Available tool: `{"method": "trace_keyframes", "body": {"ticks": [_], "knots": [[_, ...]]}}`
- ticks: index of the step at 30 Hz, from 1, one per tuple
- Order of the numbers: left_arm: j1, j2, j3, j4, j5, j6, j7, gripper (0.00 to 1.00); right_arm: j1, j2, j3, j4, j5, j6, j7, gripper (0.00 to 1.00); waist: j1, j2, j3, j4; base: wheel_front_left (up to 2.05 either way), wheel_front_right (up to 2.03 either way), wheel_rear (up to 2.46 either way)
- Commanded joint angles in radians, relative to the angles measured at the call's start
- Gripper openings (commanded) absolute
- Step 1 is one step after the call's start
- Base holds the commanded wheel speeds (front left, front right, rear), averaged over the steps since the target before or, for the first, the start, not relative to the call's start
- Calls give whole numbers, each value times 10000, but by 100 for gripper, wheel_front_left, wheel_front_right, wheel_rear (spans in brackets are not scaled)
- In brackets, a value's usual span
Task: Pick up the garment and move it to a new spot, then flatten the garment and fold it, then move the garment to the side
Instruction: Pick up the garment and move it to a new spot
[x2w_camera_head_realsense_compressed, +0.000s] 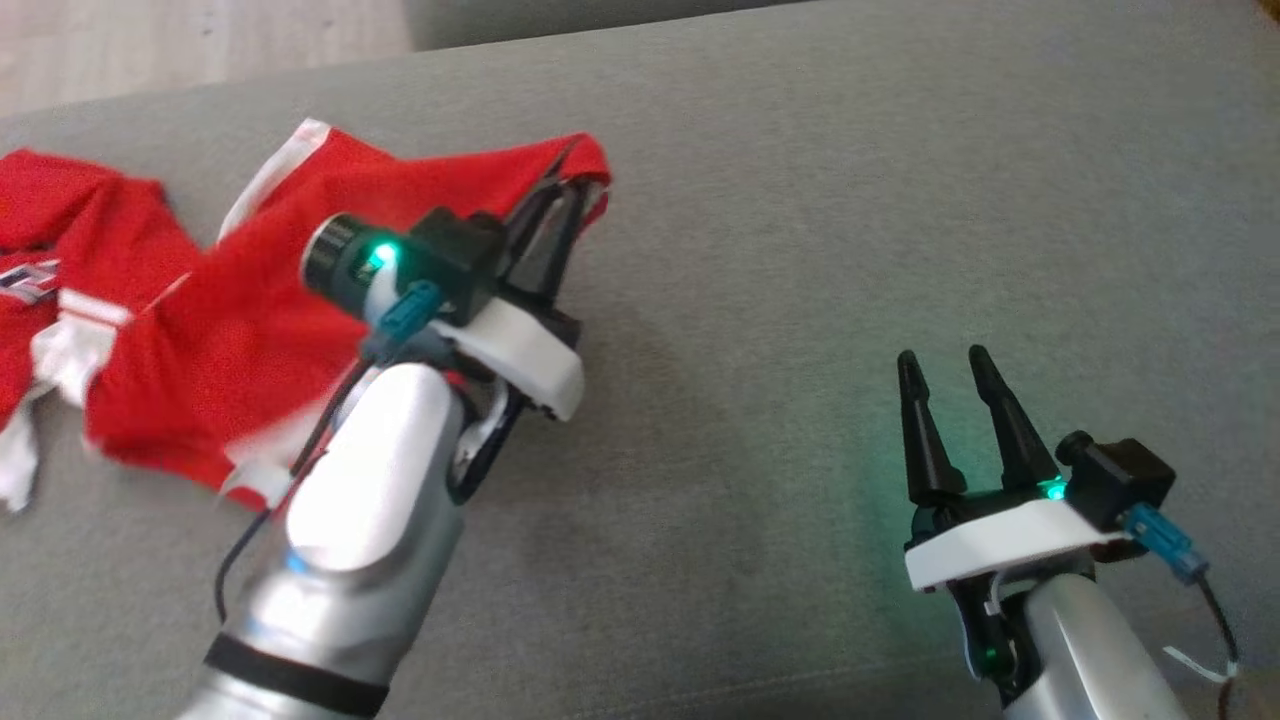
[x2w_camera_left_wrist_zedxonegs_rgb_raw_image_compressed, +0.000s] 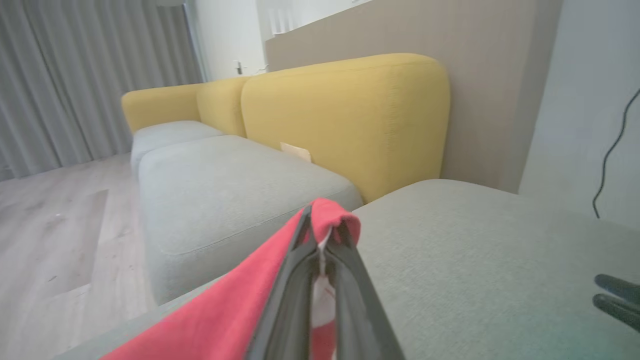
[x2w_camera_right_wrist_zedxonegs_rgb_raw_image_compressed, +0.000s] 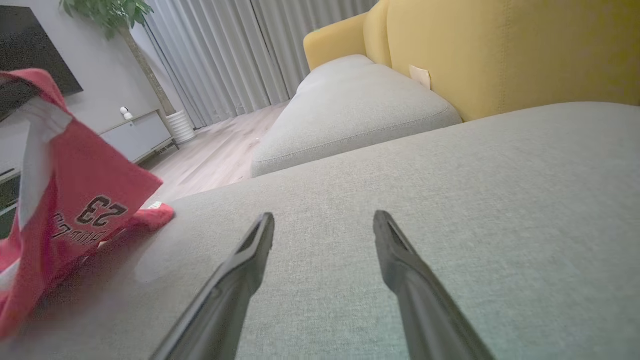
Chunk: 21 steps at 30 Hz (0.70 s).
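Note:
The garment (x2w_camera_head_realsense_compressed: 200, 330) is a red jersey with white trim and the number 23, lying rumpled on the left of a grey sofa seat (x2w_camera_head_realsense_compressed: 800, 250). My left gripper (x2w_camera_head_realsense_compressed: 575, 185) is shut on one red edge of it and holds that edge lifted off the cushion. In the left wrist view the red cloth (x2w_camera_left_wrist_zedxonegs_rgb_raw_image_compressed: 330, 215) folds over the tips of the closed fingers. The right wrist view has the lifted garment (x2w_camera_right_wrist_zedxonegs_rgb_raw_image_compressed: 75, 205) hanging at the left. My right gripper (x2w_camera_head_realsense_compressed: 945, 365) stands open at the lower right, nothing between its fingers (x2w_camera_right_wrist_zedxonegs_rgb_raw_image_compressed: 250, 250), just above the seat.
The grey seat cushion spreads wide to the right and far side of the garment. A yellow backrest (x2w_camera_left_wrist_zedxonegs_rgb_raw_image_compressed: 345, 115) and another grey cushion (x2w_camera_left_wrist_zedxonegs_rgb_raw_image_compressed: 225, 185) lie beyond. Wood floor (x2w_camera_left_wrist_zedxonegs_rgb_raw_image_compressed: 55, 235), curtains and a low cabinet (x2w_camera_right_wrist_zedxonegs_rgb_raw_image_compressed: 135, 135) stand off the sofa's end.

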Motion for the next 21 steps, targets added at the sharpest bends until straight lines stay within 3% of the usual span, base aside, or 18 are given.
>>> {"method": "trace_keyframes", "body": {"ticks": [1,5,11,12,13,21], "knots": [[-673,52,90,-428,-160,51,37,0,-190,-50,307,-314,101,-7,-111,100,0,0,12,-388,0,0,0],[-1243,6,-989,-700,-934,444,46,0,-201,-50,585,-307,221,-7,-111,100,0,0,-30,-1078,0,0,0],[-2100,2,-2445,-1059,-2798,1676,-129,0,-149,-50,848,-306,344,-7,-111,100,0,0,-101,-1641,0,0,0],[-2188,1,-2705,-1014,-3083,1870,-146,70,-132,-50,868,-304,346,-7,-111,100,0,0,-109,-1678,0,0,0],[-2264,1,-2995,-900,-3317,2013,-146,100,-118,-50,880,-305,347,-7,-111,100,0,0,-115,-1703,0,0,0],[-2285,0,-4309,71,-4424,2429,-270,100,-74,-50,685,-375,301,-7,-111,100,0,0,-177,-1335,0,0,0]]}}
